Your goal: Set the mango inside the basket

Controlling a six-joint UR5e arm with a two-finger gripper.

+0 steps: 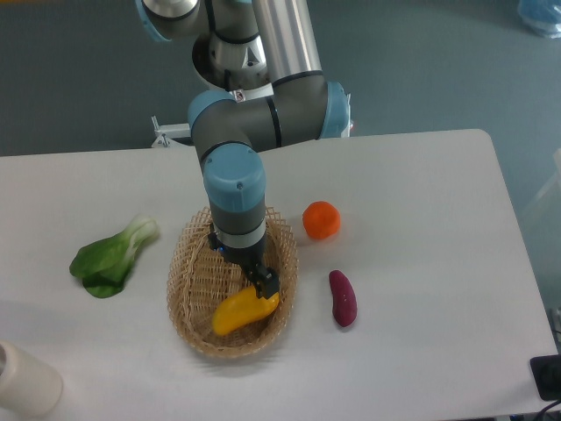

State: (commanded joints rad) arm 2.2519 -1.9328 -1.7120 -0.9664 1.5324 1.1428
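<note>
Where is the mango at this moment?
The mango lies inside the basket, toward its near side, just below the gripper, left of the purple sweet potato.

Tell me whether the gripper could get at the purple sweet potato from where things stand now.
Probably yes. The sweet potato lies alone on the table, just right of the basket, with nothing over or against it. The gripper sits above the basket's rim by the mango, so it would not need to lift first.

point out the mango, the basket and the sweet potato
mango (pixel 238 311), fixed camera, middle of the yellow body
basket (pixel 182 281), fixed camera, left woven wall
sweet potato (pixel 343 299), fixed camera, middle of the purple body
</note>
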